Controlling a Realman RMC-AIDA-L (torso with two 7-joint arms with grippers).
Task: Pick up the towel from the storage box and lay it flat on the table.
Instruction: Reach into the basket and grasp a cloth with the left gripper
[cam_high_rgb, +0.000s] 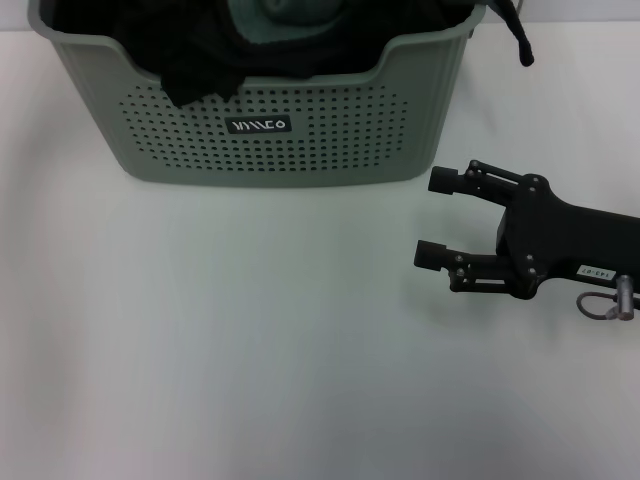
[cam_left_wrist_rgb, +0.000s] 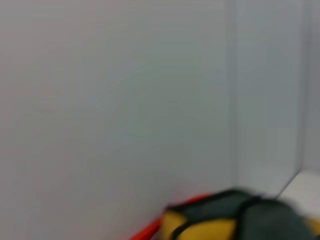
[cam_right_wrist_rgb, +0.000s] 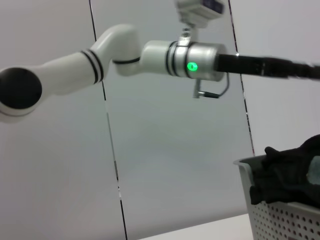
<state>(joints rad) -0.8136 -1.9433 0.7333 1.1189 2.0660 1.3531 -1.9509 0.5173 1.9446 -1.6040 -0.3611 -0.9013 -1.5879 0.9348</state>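
Observation:
The storage box (cam_high_rgb: 270, 160) stands at the back of the table (cam_high_rgb: 250, 350), with black fabric (cam_high_rgb: 200, 70) hanging over its rim. A dull green fold of cloth (cam_high_rgb: 290, 15) shows above it at the picture's top edge. In the left wrist view the towel (cam_left_wrist_rgb: 235, 220) shows close up, dark green with a yellow face. My left arm (cam_right_wrist_rgb: 165, 57) is raised high and reaches toward the space above the box (cam_right_wrist_rgb: 280, 220); its gripper is not seen. My right gripper (cam_high_rgb: 432, 217) is open and empty, low over the table to the right of the box.
A black strap or strip (cam_high_rgb: 520, 40) hangs by the box's front right corner. Black fabric (cam_right_wrist_rgb: 285, 175) spills over the box rim. A pale panelled wall (cam_right_wrist_rgb: 150, 165) stands behind the table. Bare table lies in front of the box.

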